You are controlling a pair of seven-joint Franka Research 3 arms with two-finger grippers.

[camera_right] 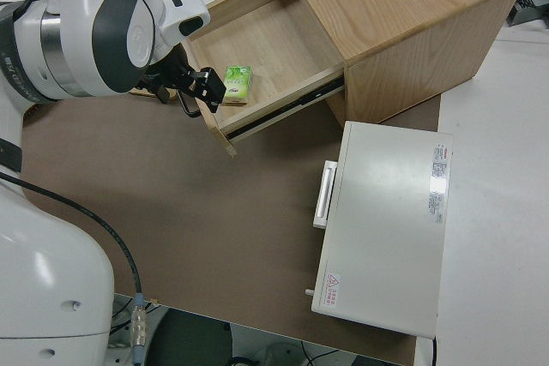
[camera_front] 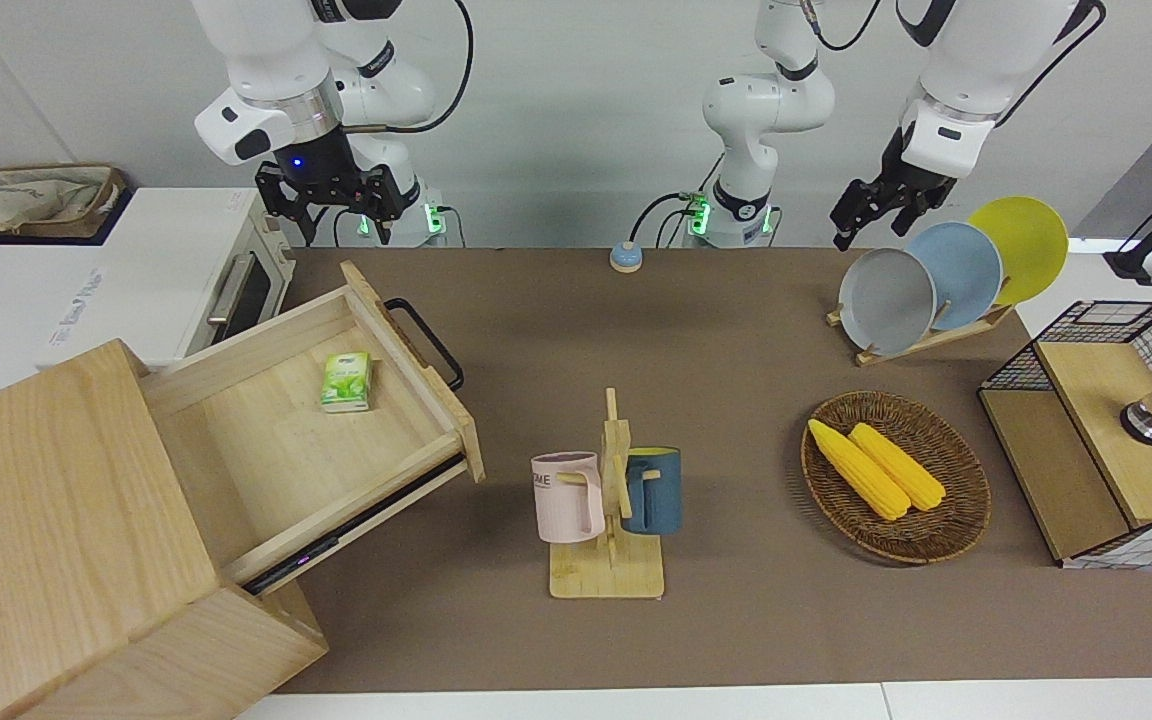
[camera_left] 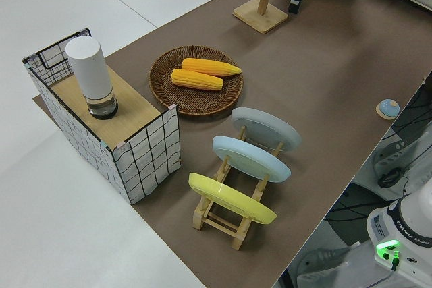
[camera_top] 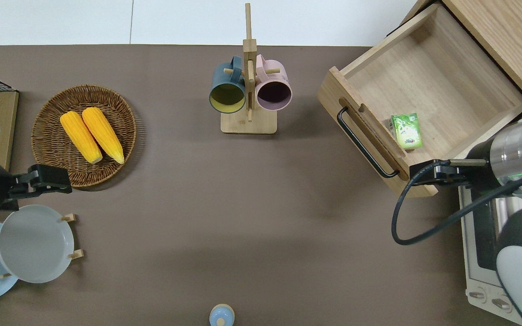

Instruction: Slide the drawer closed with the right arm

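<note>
The light-wood drawer (camera_front: 286, 440) stands pulled well out of the pale wooden cabinet (camera_front: 46, 520) at the right arm's end of the table. Its black bar handle (camera_front: 426, 340) faces the table's middle. A small green packet (camera_front: 346, 380) lies in the drawer near its front. The drawer (camera_top: 437, 77) and handle (camera_top: 364, 142) also show in the overhead view. My right gripper (camera_front: 341, 215), with its blue light, is open and empty in the air. In the overhead view it (camera_top: 417, 174) is over the drawer front's corner nearest the robots. My left gripper (camera_front: 861, 225) is parked.
A white toaster oven (camera_front: 136, 280) stands beside the drawer, nearer to the robots. A mug rack (camera_front: 608, 500) stands mid-table. A basket of corn (camera_front: 894, 475), a plate rack (camera_front: 936, 285) and a wire-and-wood box (camera_front: 1096, 440) are at the left arm's end.
</note>
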